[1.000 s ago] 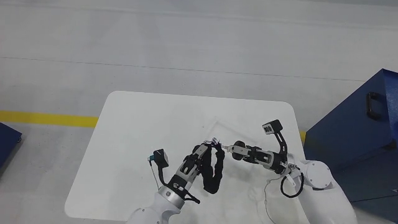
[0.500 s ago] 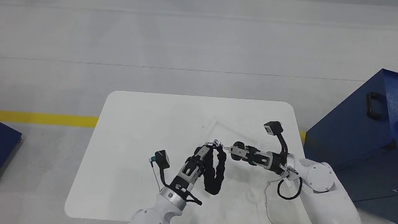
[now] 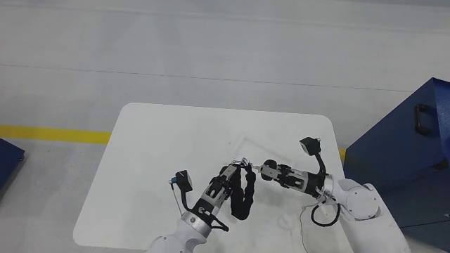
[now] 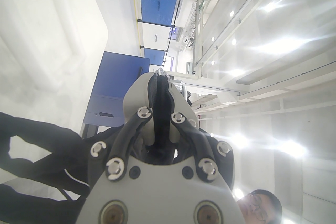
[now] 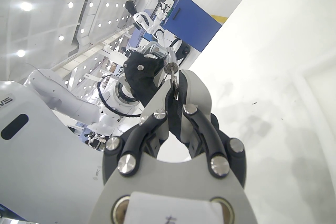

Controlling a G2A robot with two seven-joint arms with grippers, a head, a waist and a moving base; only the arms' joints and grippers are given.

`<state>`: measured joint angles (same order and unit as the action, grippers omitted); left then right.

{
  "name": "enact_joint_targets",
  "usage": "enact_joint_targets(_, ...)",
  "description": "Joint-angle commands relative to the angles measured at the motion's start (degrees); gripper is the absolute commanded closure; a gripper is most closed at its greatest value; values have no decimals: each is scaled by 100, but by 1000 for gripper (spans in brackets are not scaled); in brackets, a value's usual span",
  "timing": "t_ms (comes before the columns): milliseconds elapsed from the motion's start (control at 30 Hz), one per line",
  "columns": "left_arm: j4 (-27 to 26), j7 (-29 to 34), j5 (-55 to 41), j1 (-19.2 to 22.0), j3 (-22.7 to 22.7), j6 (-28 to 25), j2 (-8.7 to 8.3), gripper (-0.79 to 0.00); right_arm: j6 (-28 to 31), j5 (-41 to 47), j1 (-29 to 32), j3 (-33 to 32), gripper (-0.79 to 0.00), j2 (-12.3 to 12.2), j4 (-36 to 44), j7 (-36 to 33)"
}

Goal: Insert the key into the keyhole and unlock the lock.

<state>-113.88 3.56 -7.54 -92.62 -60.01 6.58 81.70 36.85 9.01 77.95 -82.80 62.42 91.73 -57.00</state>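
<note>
A silver padlock [image 5: 168, 59] is held above the white table [image 3: 155, 154], near its front middle. My left gripper [image 3: 238, 167] is shut on it, and its fingers [image 5: 139, 70] pinch the lock's black sleeve beside the metal body. In the left wrist view the left gripper [image 4: 158, 83] has its fingers pressed together, with a sliver of the metal lock [image 4: 179, 86] behind them. My right gripper [image 5: 174, 89] is shut on the key [image 5: 173, 83]. The key's blade meets the keyhole [image 5: 172, 68] on the lock's round end. In the top view the right gripper [image 3: 259, 168] faces the lock [image 3: 244, 161] from the right.
A blue cabinet [image 3: 415, 140] stands off the table's right side. A faint raised outline [image 3: 281, 147] marks the tabletop behind the grippers. The left and far parts of the table are bare white surface.
Both grippers have stayed almost in place. Key and lock stay together, and both grips are unchanged.
</note>
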Motion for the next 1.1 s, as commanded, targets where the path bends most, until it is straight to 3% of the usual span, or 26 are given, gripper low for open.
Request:
enact_joint_targets(0,6,-7,-14,10,6,2,0,0,45,-121,11,3,0,-8,32,73)
enact_joint_targets(1067,50,-106,-234,85,22,70,-13,0,613,-865,16,94,0,-148,136,727)
